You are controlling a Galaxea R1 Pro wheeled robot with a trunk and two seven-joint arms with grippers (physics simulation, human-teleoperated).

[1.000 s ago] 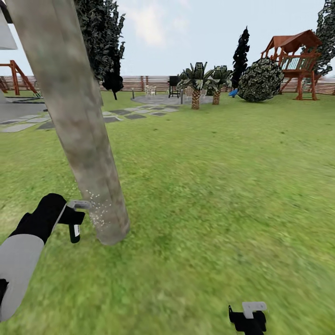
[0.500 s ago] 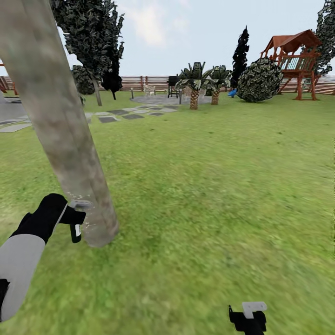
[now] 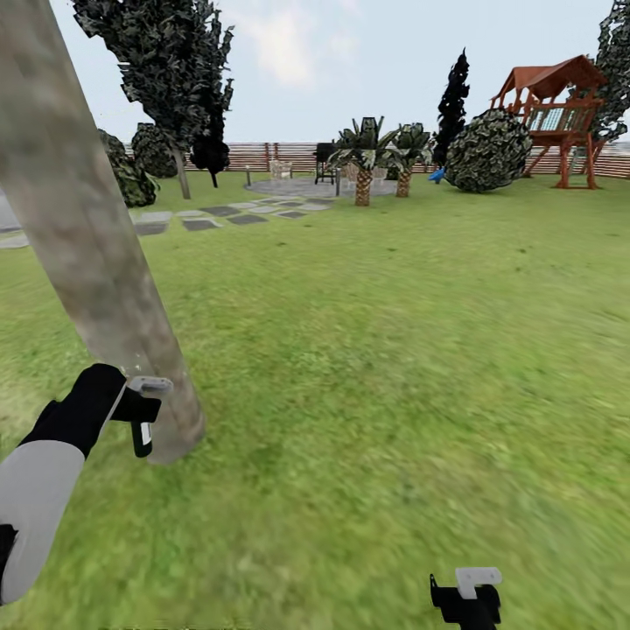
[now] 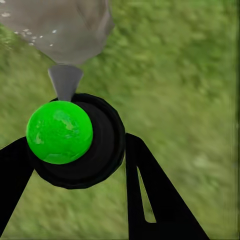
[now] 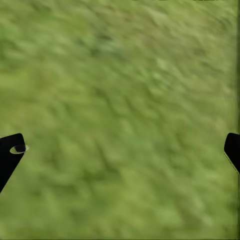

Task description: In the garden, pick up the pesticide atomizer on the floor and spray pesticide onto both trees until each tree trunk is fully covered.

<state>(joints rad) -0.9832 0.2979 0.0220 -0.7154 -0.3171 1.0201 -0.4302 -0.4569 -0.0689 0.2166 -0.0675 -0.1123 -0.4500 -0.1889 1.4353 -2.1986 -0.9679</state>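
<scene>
Low Against the Bark, a Sprayer Works the Foot of a Garden Tree

Nearest the camera, the right gripper [image 3: 466, 592] hangs idle at five o'clock in the head view, its fingers spread wide over bare lawn [image 5: 120, 100], kept low and out of the spraying arm's way. At eight o'clock the left gripper [image 3: 131, 407] pinches the pesticide atomizer [image 4: 75, 140], a black-bodied sprayer topped with a bright green ball, between its two dark fingers [image 4: 150, 200]. Its grey nozzle [image 4: 65, 80] points straight at the tree trunk [image 3: 96, 262] from just beside the bark, apparently so that the mist lands on the wood rather than drifting onto the grass. A few whitish specks of pesticide [image 4: 30, 35] show against the trunk's base in the left wrist view. The mottled grey-brown trunk rises from seven o'clock toward eleven, slanting across the frame. Beyond it, grey stepping stones [image 3: 219, 214] lead at twelve o'clock toward short palms [image 3: 363, 157] and a slatted wooden fence [image 3: 262, 156]; a red-roofed play tower [image 3: 551, 114] stands at two o'clock. Judging by the low aim, most of the trunk's height may yet need covering.
</scene>
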